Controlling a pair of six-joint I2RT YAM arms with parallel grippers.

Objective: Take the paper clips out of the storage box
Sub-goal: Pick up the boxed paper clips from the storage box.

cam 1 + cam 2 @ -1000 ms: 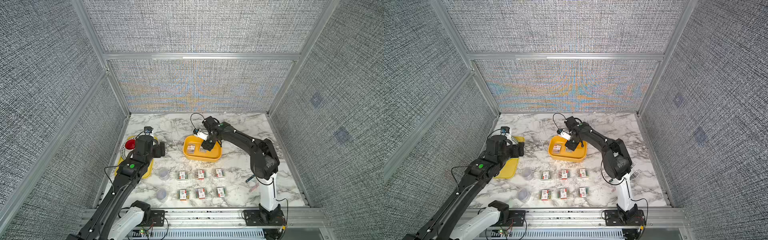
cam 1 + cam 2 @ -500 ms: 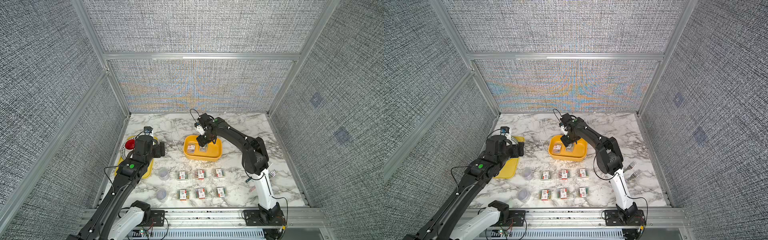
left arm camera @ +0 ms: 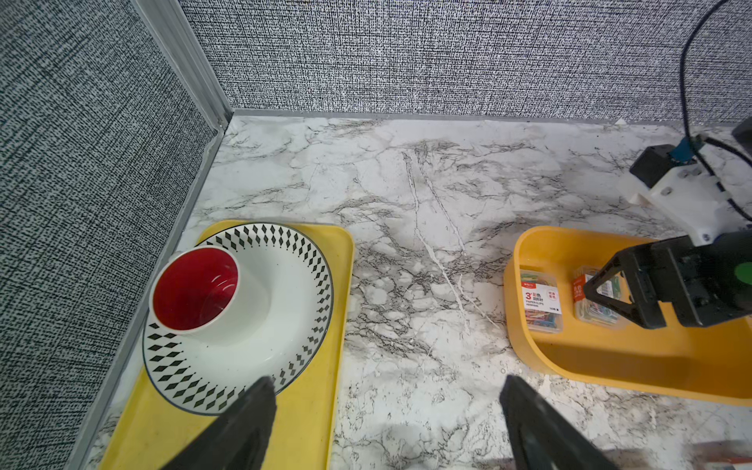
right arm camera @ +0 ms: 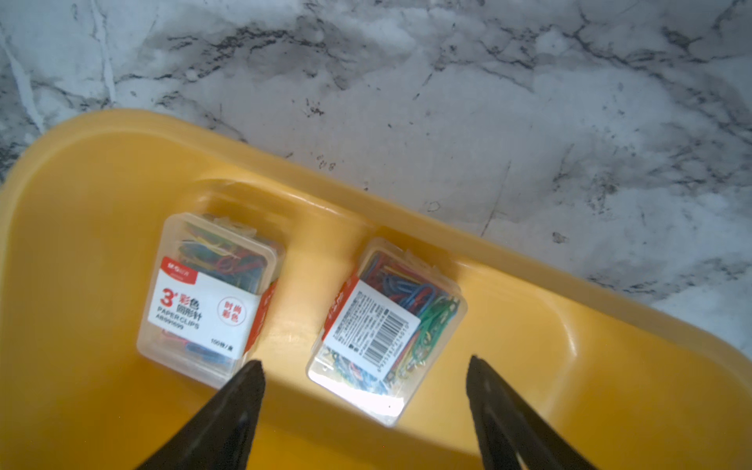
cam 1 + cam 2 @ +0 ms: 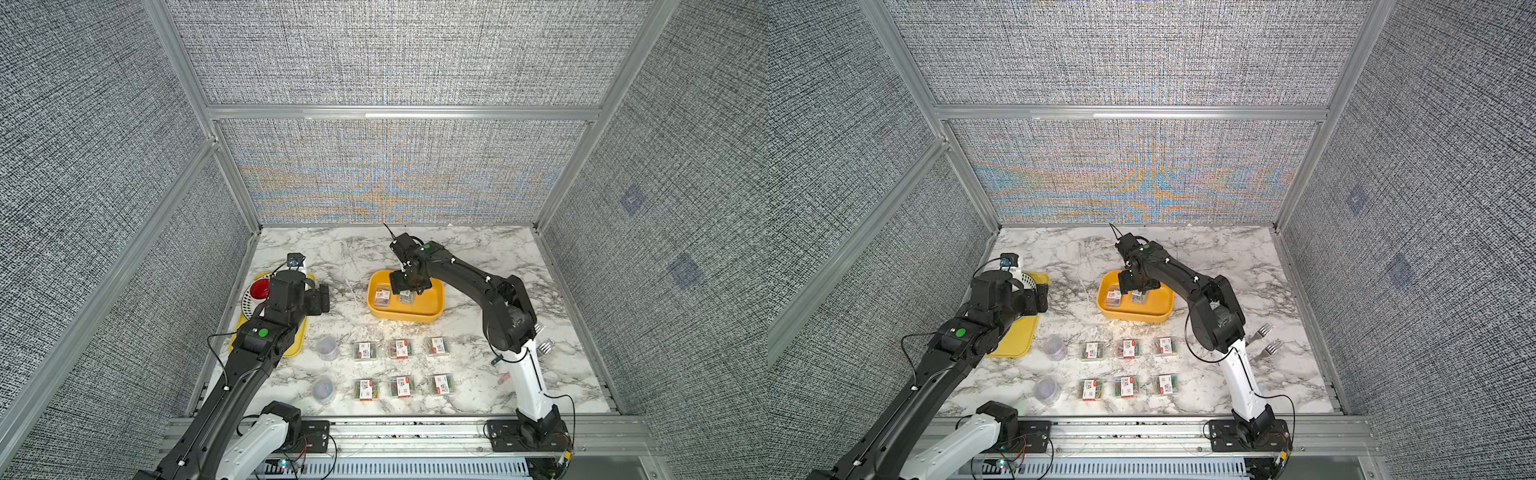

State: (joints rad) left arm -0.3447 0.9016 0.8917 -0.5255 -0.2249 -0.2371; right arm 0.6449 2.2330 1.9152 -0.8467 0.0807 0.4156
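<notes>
Hovering spread-jawed inside the storage box, the right gripper frames the barcode-up paper clip case just ahead; one finger should slip between it and the neighbouring case.

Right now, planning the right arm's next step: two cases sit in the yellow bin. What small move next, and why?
Probably lower the right arm's open fingers around the barcode-up case: it lies beyond their tips in the storage box, lined up between them, ungripped.

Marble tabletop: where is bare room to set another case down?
Bare: the strip between the back wall and the deep yellow plastic bin, and the gap between that bin and the flat yellow tray. Crowded: the front middle, with six clear rectangular cases and two round tubs.
</notes>
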